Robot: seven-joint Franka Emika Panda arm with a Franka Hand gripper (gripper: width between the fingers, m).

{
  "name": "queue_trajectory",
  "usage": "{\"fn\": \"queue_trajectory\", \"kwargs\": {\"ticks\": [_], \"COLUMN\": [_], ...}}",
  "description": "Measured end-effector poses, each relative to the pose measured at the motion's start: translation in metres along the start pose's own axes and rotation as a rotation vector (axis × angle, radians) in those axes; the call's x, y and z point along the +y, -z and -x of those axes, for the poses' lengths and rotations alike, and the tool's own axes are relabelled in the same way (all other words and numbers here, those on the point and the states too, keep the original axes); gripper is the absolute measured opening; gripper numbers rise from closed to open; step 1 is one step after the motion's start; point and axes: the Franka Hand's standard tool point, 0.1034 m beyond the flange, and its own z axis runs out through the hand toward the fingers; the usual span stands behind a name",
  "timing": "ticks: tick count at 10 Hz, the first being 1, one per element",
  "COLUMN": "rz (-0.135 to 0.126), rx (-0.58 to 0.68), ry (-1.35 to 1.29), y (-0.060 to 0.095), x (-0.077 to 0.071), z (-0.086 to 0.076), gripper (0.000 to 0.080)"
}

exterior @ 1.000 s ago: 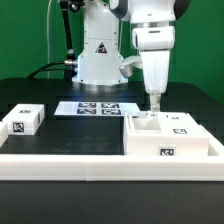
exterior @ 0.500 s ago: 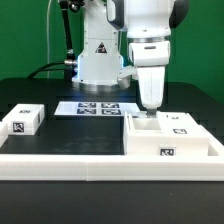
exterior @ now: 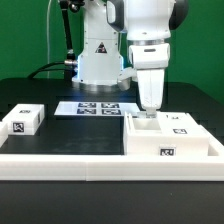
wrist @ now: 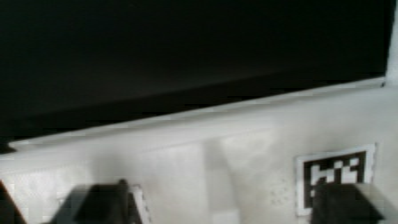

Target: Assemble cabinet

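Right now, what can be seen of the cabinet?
The cabinet is a large white, plastic-looking box with an open recess in its top. It lies flat on the black table at the exterior view's right, just behind the long white rail. Black-and-white marker tags show on its front face and top. The gripper reaches down at its far corner; whether it touches the cabinet cannot be told.

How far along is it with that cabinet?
Done: the cabinet already carries tagged panels. In hand: the hand is down at its rear corner; whether it grips is unclear. Left: the small tagged block lies apart at the exterior view's left.
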Motion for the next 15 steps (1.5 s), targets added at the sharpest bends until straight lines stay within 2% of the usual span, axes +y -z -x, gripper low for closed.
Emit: {"fn": "queue_trajectory", "kwargs": {"ticks": [1, 2, 3, 4, 10, 12, 14, 15], "rz": [0.0, -0.002, -0.003, 0.002, -0.002, -0.005, 0.007, 0.016], "rx": [0.001, 0.001, 0.001, 0.002, -0.003, -0.034, -0.069, -0.075], "ry": [0.0, 0.0, -0.001, -0.002, -0.014, -0.046, -0.061, -0.061], "y": [-0.001, -0.001, -0.002, -0.001, 0.002, 0.021, 0.049, 0.056], "x": [0.0, -0.001, -0.001, 0.0, 0.0, 0.002, 0.003, 0.006], "z": [0.0, 0.0, 0.0, 0.0, 0.001, 0.005, 0.01, 0.011], "gripper": [0.0395, 0.021, 0.021, 0.0067, 0.0068, 0.0068, 0.0068, 0.0069]}}
